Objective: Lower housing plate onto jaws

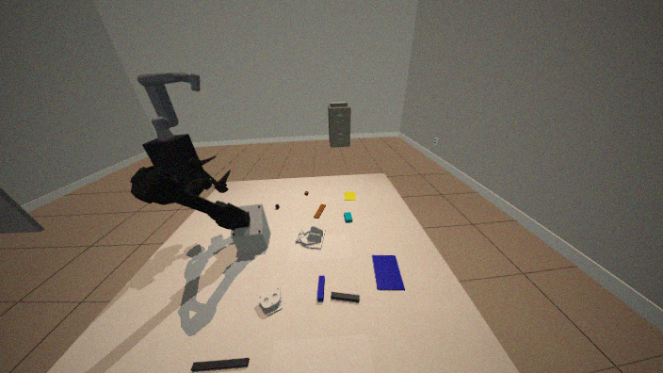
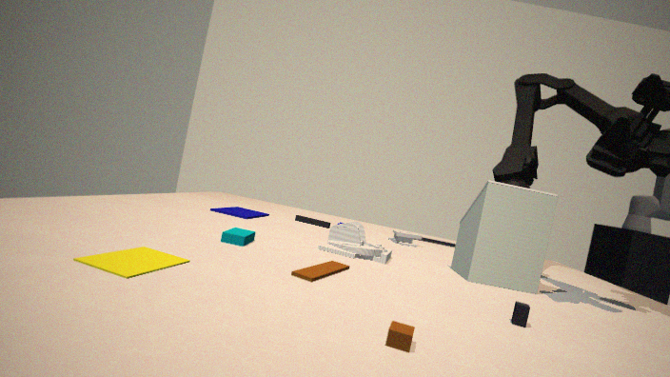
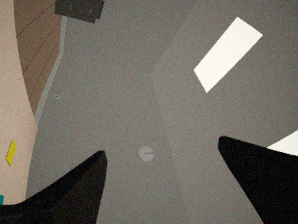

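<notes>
A pale grey-white assembly (image 1: 311, 238) (image 2: 354, 249) lies on the table, with a flat base and a raised, rounded part. Jaws, pins and stubs cannot be told apart at this size. A smaller pale piece (image 1: 270, 300) (image 2: 404, 238) with two round openings on top lies apart from it, nearer the front in the top view; which piece is the housing plate is not certain. My gripper (image 1: 221, 166) (image 3: 164, 150) is open and empty, raised high over the left side, far from both pieces. Its wrist view shows walls and ceiling between the fingers.
A pale box (image 1: 256, 237) (image 2: 506, 238) stands under the arm. Near the assembly lie an orange bar (image 1: 320, 211) (image 2: 321, 270) and a teal block (image 1: 347, 217) (image 2: 238, 236). A blue bar (image 1: 321, 288), a dark bar (image 1: 345, 297) and a blue sheet (image 1: 388, 273) (image 2: 239, 212) also lie there.
</notes>
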